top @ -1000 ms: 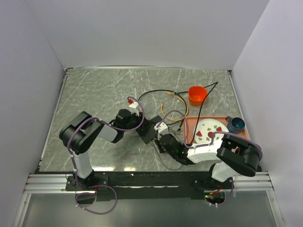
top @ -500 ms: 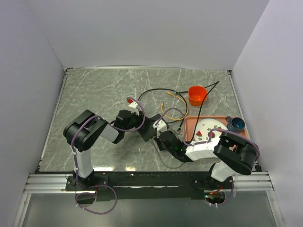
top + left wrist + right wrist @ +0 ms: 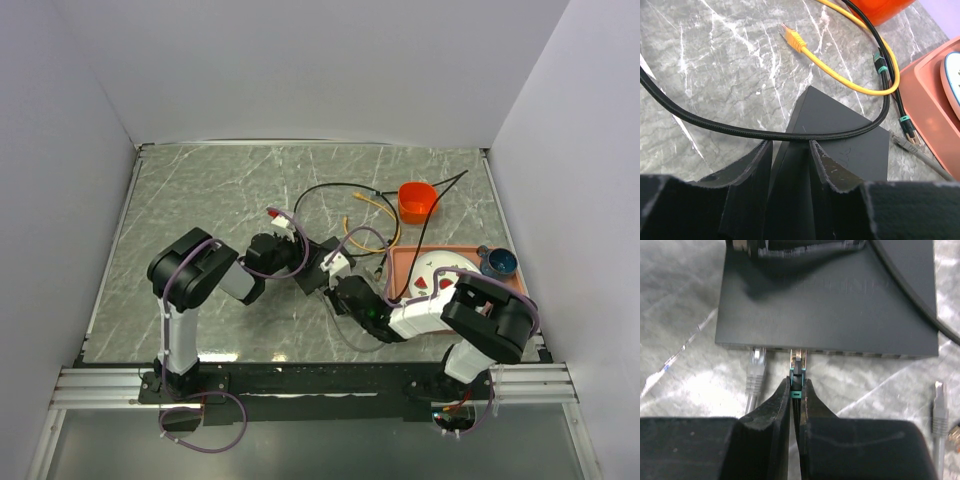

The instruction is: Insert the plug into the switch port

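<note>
Right wrist, right gripper (image 3: 796, 386) pinching plug (image 3: 797, 371), tip hidden at switch (image 3: 825, 305) port, left gripper (image 3: 790, 148) clamping switch

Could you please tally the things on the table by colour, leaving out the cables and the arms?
Black: 1, the switch
Orange: 1, the bowl
Pink: 1, the tray
White: 1, the plate
Blue: 1, the cup
Total: 5

Bright, even overhead light; right wrist view soft, glare on the table (image 3: 685, 385)
</note>
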